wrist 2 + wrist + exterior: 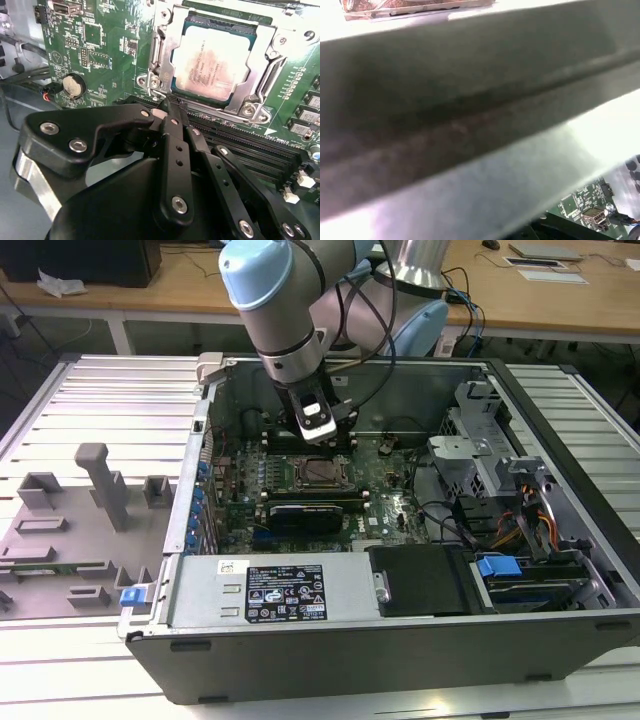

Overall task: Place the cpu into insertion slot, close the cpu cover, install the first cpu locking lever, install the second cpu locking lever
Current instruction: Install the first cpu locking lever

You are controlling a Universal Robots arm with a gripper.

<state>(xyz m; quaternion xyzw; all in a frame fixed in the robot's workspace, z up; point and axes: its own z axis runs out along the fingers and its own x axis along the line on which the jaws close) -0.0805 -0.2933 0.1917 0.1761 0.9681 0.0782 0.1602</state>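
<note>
In the second wrist view the gripper's (171,111) own black body is blocking the near part of the green circuit board (100,45). Its fingers are pressing together, tips meeting at the socket's nearest corner; what they are touching there is hard to make out. Just beyond the tips the cpu (212,62) is lying flat, its pale metal top smudged pinkish, and the silvery cpu cover (161,50) is framing it, lying down around it. In the exterior view the gripper (318,437) is hanging just over the insertion slot (322,472), whose details are too small to tell. In the first wrist view a blurred grey case wall (470,125) is covering nearly everything but a board corner (582,210).
</note>
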